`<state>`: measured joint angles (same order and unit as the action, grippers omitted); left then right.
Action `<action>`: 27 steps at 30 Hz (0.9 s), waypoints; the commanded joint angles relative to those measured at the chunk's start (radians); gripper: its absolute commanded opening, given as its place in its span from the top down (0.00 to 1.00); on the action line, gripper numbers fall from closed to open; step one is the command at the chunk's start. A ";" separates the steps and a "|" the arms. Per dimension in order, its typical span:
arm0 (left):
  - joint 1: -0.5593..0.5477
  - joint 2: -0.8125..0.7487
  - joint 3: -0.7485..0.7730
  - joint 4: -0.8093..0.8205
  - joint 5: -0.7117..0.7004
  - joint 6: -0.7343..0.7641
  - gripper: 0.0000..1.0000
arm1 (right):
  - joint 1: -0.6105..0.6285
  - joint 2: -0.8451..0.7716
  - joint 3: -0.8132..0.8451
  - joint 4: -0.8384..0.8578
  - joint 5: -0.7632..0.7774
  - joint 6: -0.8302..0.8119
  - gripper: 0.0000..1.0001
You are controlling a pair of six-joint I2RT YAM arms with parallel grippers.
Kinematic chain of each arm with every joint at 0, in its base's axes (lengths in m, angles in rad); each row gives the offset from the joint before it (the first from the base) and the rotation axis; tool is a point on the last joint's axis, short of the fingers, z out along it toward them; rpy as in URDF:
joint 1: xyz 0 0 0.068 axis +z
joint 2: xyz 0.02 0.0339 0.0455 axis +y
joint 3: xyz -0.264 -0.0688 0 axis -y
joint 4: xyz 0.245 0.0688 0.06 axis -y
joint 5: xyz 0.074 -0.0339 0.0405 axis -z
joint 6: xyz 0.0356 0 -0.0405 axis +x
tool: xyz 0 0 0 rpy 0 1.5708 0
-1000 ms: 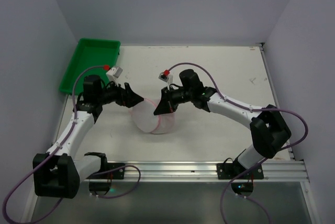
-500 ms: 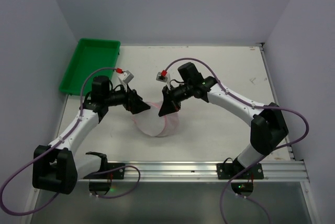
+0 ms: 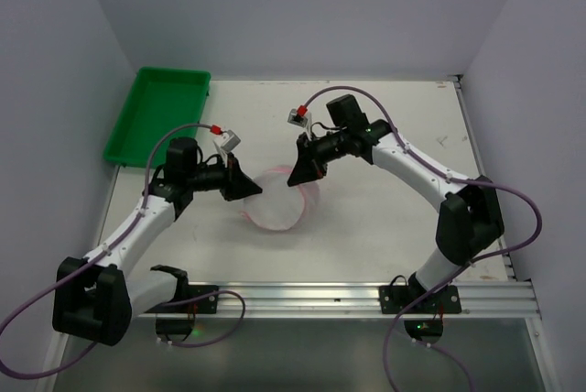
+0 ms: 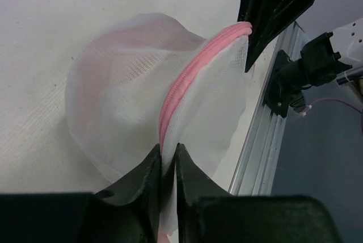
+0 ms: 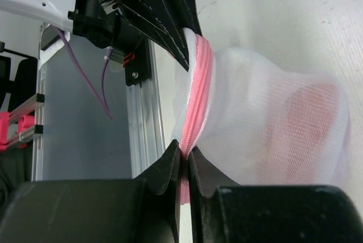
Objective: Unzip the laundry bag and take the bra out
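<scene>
The laundry bag (image 3: 279, 204) of white mesh hangs stretched between my two grippers near the table's middle. My left gripper (image 3: 255, 189) is shut on the mesh right beside the pink zip trim (image 4: 181, 81), at the bag's left rim. My right gripper (image 3: 297, 177) is shut on the pink zip trim (image 5: 195, 107) at the opposite rim. In the left wrist view the bag (image 4: 125, 84) bulges away from my left gripper (image 4: 166, 151). In the right wrist view, beyond my right gripper (image 5: 185, 153), the bra shows only as a reddish blur (image 5: 309, 109) through the mesh.
A green tray (image 3: 160, 108) stands at the back left corner against the wall. An aluminium rail (image 3: 366, 296) runs along the near edge by the arm bases. Grey walls close in the table on three sides.
My left gripper has closed from wide open onto the bag's rim. The right gripper has drawn away from the rail and to the right with the zip trim, pulling the bag taut.
</scene>
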<state>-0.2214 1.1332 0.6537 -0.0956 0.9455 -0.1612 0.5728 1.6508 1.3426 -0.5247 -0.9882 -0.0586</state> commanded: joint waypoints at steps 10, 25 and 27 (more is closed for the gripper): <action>-0.026 -0.127 -0.096 0.141 -0.192 -0.437 1.00 | -0.028 -0.171 0.018 0.075 0.330 0.160 0.18; -0.240 -0.168 -0.217 0.442 -0.772 -1.089 1.00 | 0.200 -0.637 -0.497 0.411 0.816 0.468 0.16; -0.256 -0.138 -0.201 0.425 -0.812 -1.113 1.00 | 0.236 -0.625 -0.543 0.440 0.801 0.506 0.22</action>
<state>-0.4564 0.9718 0.4213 0.2520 0.2733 -1.1488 0.7704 1.0023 0.8570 -0.1761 -0.2447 0.3542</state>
